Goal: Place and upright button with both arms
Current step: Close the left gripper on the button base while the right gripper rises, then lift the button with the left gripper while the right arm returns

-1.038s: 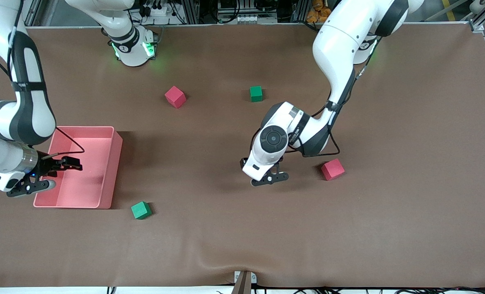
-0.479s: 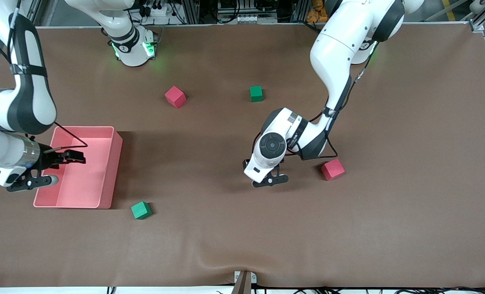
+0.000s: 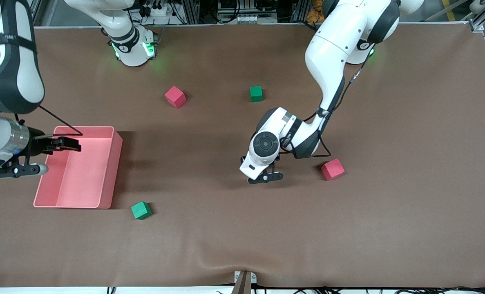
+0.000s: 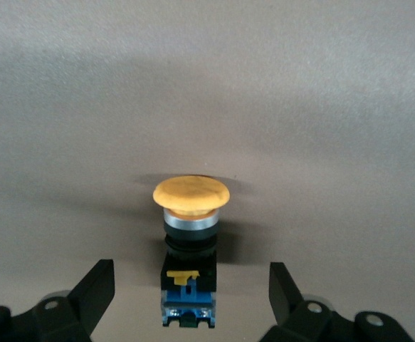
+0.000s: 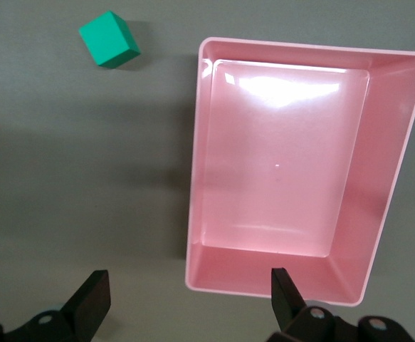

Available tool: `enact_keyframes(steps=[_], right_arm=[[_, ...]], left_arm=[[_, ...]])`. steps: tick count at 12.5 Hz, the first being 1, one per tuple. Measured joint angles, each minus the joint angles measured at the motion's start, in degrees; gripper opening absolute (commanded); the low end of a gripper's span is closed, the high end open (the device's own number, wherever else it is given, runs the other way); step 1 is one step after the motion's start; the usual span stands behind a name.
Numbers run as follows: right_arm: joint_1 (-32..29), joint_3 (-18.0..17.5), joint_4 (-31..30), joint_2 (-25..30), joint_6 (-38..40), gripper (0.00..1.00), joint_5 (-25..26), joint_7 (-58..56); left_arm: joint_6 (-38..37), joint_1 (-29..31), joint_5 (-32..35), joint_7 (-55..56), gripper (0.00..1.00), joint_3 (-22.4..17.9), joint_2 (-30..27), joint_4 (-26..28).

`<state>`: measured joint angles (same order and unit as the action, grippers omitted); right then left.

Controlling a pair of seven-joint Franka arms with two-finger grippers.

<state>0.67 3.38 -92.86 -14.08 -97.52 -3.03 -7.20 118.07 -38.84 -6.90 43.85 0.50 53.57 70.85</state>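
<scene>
The button [image 4: 190, 246] lies on its side on the brown worktop [image 3: 242, 228], orange cap pointing sideways, between the spread, untouching fingers of the left claw [image 4: 191, 303], which is low over it. The right claw [image 5: 186, 303] hangs released over the pink bin [image 3: 107, 171].

No text, label, brand, number or sign can be read on anything here.
</scene>
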Motion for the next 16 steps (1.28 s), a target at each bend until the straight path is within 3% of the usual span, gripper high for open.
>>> enact_keyframes(steps=[3,5,10,12,16], right_arm=[[0.48,0.05,4.43,0.34,5.92,1.00,1.00,0.91],[0.44,0.31,7.14,0.48,9.11,1.00,1.01,1.39],[1.21,-0.11,9.26,5.37,14.58,1.00,1.01,10.54],[1.41,-0.07,9.19,7.14,14.87,1.00,1.02,11.41],[1.16,0.46,9.15,8.84,14.89,1.00,1.05,11.41]], left_arm=[[0.21,0.13,0.00,-0.14,0.74,-0.09,0.23,0.00],[0.22,0.24,0.00,-0.71,0.63,-0.19,0.25,0.00],[0.23,0.29,0.00,-1.01,0.24,-0.29,0.39,-0.01],[0.26,0.30,0.00,-1.03,0.00,-0.30,0.40,-0.04],[0.59,0.10,0.11,-0.88,0.00,-0.32,0.35,-0.74]])
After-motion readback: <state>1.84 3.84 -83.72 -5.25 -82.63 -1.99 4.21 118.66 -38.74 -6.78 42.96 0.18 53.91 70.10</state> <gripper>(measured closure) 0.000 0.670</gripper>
